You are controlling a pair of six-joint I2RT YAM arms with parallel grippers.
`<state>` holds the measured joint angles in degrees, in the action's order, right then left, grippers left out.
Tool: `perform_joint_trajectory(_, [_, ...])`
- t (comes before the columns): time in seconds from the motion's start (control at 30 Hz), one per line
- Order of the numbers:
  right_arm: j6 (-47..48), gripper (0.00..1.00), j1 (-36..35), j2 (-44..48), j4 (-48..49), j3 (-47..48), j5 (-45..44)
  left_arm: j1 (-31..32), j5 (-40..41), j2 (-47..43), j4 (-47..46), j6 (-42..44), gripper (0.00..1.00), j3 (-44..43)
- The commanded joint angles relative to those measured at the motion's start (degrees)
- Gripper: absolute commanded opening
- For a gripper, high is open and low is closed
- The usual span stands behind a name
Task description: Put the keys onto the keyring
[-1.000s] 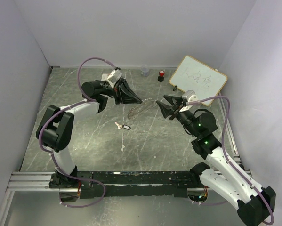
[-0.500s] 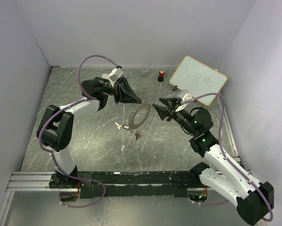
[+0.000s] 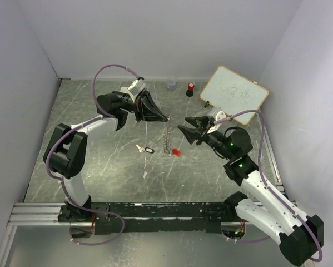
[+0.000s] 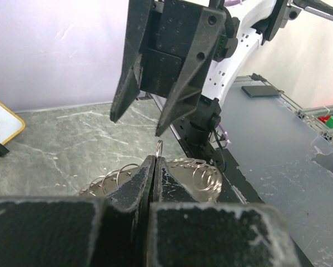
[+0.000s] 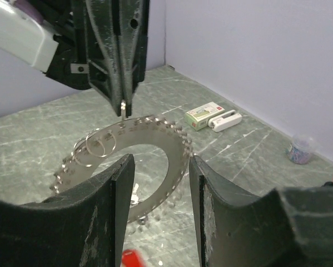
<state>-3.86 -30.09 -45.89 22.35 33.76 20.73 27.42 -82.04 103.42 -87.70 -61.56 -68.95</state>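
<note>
The red key (image 3: pixel 176 151) now hangs from the keyring at frame centre, right of the black key (image 3: pixel 146 149). Above, the keyring (image 3: pixel 166 136) has swung edge-on, pinched in the shut left jaws; right jaws gape half-open, empty. Only the red key is threaded.

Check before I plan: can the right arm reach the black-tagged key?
Likely not directly: the keyring, held by the left gripper, hangs between the right gripper and the black-tagged key.

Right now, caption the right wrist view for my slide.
Shut left gripper holds the toothed dark-grey metal keyring up before the open right gripper.
</note>
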Motion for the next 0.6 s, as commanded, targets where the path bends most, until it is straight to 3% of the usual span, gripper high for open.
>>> perform_joint_trajectory(0.0, [-1.56,0.45,-0.15,0.46,2.17,1.58,5.55,0.0,4.53,-0.35,-16.01,-0.46,0.07,-0.18])
perform_joint_trajectory(0.37, [-6.42,0.51,-0.15,-1.84,6.96,1.04,12.39,0.0,9.81,-2.01,-14.6,3.04,0.07,4.87])
perform_joint_trajectory(0.47, [-7.1,0.51,-0.14,-2.53,7.03,0.91,11.63,-0.01,13.19,-3.58,-9.46,7.45,0.07,7.43])
perform_joint_trajectory(0.57, [-7.53,0.51,-0.19,-2.81,5.47,1.26,7.9,0.05,19.97,-7.81,2.81,17.53,0.07,11.3])
